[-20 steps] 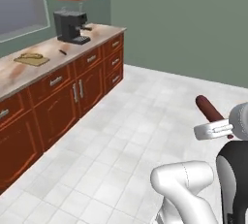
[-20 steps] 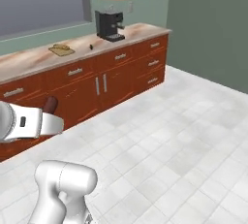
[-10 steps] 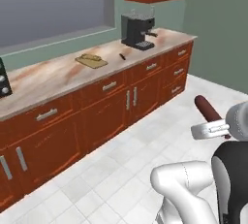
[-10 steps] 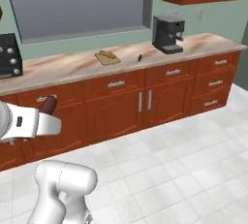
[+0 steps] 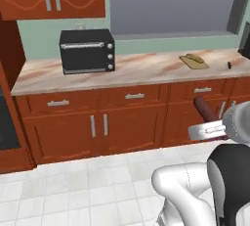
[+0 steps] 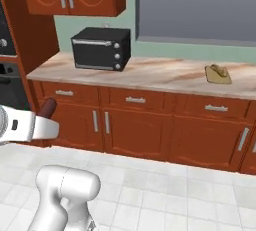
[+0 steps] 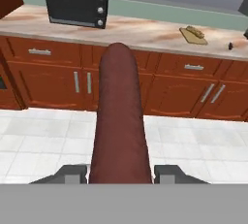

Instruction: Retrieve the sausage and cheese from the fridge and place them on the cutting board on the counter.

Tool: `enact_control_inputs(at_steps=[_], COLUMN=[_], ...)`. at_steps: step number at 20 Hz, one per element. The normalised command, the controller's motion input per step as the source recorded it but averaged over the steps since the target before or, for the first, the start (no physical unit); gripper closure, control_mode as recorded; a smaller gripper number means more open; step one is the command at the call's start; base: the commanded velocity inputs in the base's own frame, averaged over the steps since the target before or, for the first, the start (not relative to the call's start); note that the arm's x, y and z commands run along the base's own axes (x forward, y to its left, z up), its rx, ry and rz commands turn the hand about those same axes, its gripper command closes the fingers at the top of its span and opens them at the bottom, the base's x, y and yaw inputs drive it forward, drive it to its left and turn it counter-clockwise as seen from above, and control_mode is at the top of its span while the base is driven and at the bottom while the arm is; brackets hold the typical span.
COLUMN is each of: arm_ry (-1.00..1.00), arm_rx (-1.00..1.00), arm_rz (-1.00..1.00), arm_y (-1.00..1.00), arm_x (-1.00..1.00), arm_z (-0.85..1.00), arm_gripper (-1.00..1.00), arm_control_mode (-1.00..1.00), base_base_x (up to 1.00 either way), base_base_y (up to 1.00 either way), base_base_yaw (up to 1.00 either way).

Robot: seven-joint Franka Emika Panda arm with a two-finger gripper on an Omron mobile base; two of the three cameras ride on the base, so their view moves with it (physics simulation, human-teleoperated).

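Between my fingertips sits the sausage (image 7: 118, 116), so my gripper (image 7: 119, 173) is clamped on it, the link sticking straight out ahead of my hand. It is carried in the air, well above the floor and well short of the desk (image 5: 146, 71). The board (image 5: 194, 61) lies far along the desk, to the right of the oven (image 5: 87, 51), with a small tan lump on it that I take for the cheese (image 7: 195, 31), though it is too small to be sure.

To do this carry well, I judge I should keep the grip steady and the link level while the base closes in, then come over the board high enough to clear the desk edge, lower onto a bare part beside the lump, and only then let go.

Count: one sausage, one board, one lump, one black oven, one gripper.
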Motion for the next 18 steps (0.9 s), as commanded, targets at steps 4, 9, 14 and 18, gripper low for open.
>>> enact_control_inputs(at_steps=[4,9,14,18], arm_ry=[0.0,0.0,0.0,0.0], arm_rx=[0.0,0.0,0.0,0.0], arm_rz=[0.0,0.0,0.0,0.0], arm_y=[0.0,0.0,0.0,0.0], arm_x=[0.0,0.0,0.0,0.0], arm_z=[0.0,0.0,0.0,0.0], arm_gripper=[1.0,1.0,1.0,1.0], arm_control_mode=[1.0,1.0,1.0,1.0], base_base_x=[-0.2,-0.3,0.0,0.12], base_base_y=[-1.0,-1.0,-1.0,-0.87], base_base_yaw=[0.5,0.2,-0.13,-0.4])
